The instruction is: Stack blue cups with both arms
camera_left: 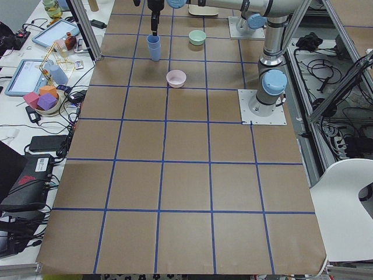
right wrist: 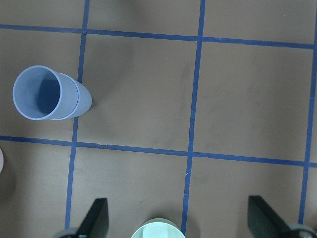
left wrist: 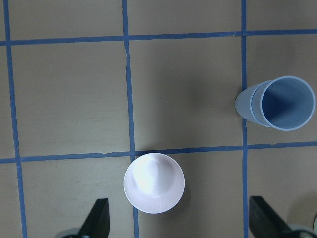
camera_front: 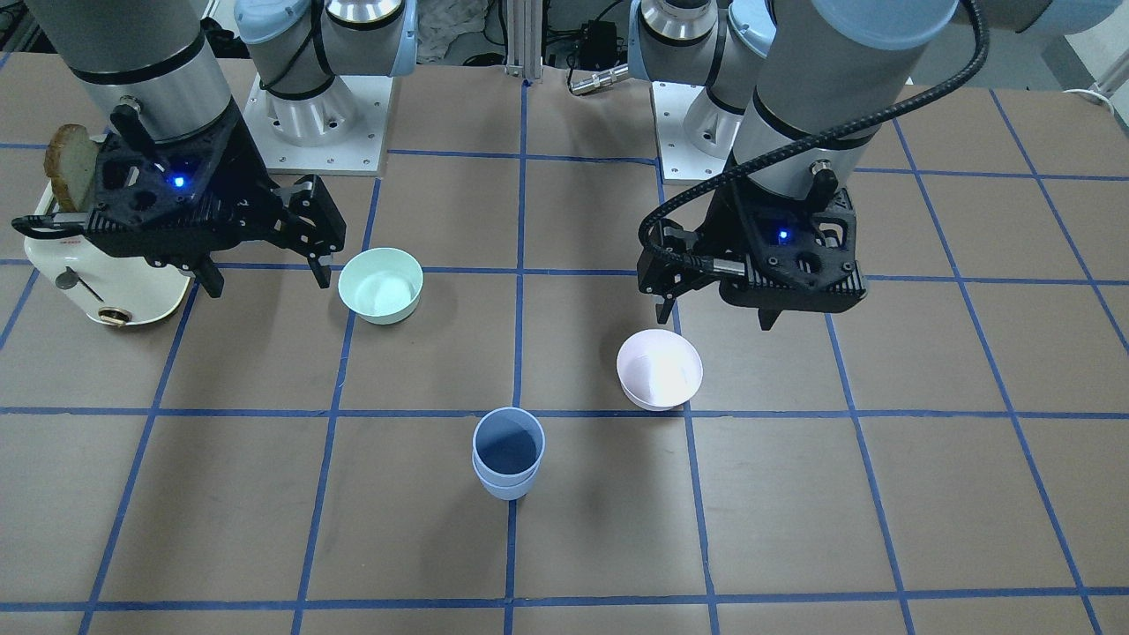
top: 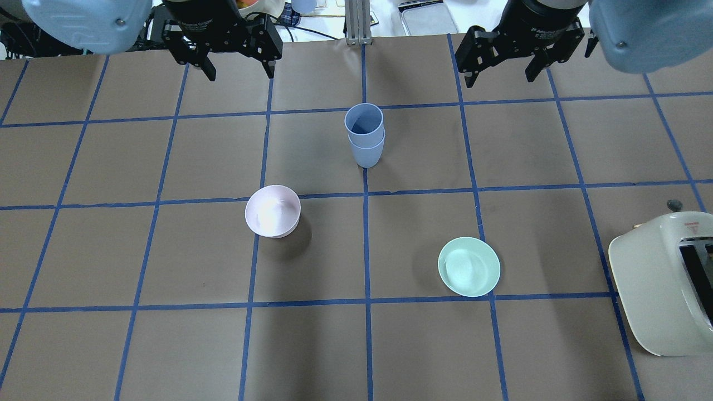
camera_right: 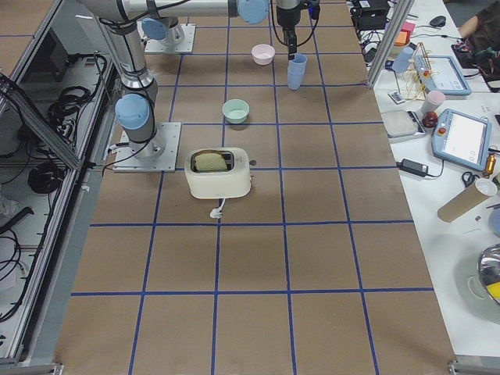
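Note:
The two blue cups stand nested one inside the other, upright, near the table's middle on a blue tape line; they also show in the overhead view and both wrist views. My left gripper hangs open and empty above the table, back from the pink bowl, in the overhead view left of the cups. My right gripper hangs open and empty beside the mint bowl, in the overhead view right of the cups. Neither touches the cups.
A pale pink bowl sits left of centre and a mint green bowl right of centre. A cream toaster with a bread slice stands at the robot's right edge. Benches with clutter flank the far table side.

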